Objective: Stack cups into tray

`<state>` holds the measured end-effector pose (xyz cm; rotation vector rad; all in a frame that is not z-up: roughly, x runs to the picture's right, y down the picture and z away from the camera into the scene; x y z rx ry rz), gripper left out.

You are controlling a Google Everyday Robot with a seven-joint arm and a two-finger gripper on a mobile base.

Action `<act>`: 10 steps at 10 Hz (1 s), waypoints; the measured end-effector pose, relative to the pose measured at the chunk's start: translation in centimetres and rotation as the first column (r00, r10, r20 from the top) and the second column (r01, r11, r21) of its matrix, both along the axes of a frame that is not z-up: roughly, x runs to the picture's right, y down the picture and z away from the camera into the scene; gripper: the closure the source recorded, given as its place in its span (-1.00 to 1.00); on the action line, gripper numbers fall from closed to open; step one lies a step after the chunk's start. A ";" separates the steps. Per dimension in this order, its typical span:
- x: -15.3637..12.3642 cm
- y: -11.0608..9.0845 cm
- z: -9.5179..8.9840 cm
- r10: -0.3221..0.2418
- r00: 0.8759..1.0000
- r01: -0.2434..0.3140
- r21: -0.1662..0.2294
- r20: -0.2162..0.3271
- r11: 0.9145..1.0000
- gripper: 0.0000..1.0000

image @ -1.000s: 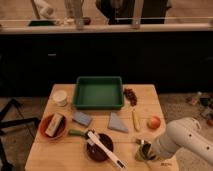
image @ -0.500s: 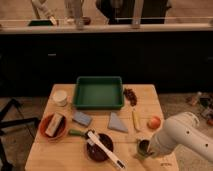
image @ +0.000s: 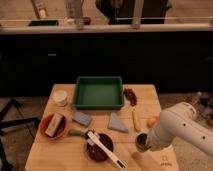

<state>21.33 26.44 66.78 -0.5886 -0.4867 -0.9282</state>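
The green tray [image: 98,104] lies at the back middle of the wooden table, with nothing in it. The cream-white cup [image: 60,97] stands upright just left of the tray. The dark grey-green cup [image: 141,142] is above the front right of the table. My gripper [image: 146,144] is at the end of the white arm [image: 180,131], which reaches in from the right. It is right against the dark cup, and the arm hides most of it.
An orange-red bowl [image: 45,131] holding a block sits at the front left. A dark-brown bowl [image: 95,151] with a white brush across it is at the front middle. Between them and the tray lie a blue sponge [image: 81,118], a grey cloth [image: 117,123], a yellow banana [image: 135,120], an orange fruit [image: 151,121] and dark grapes [image: 131,94].
The arm has drawn up and slightly left, lifting the dark cup. The cup's spot has shifted a little toward the table's middle. Everything else is as before.
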 end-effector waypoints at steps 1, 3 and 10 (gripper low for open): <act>-0.2 -1.0 0.0 -0.020 1.000 0.020 0.006 -0.001 1.000 0.90; -0.9 -3.3 0.4 -0.053 0.999 0.053 0.023 0.003 0.998 0.90; -2.8 -10.4 3.2 -0.092 0.995 0.090 0.071 0.037 0.993 0.90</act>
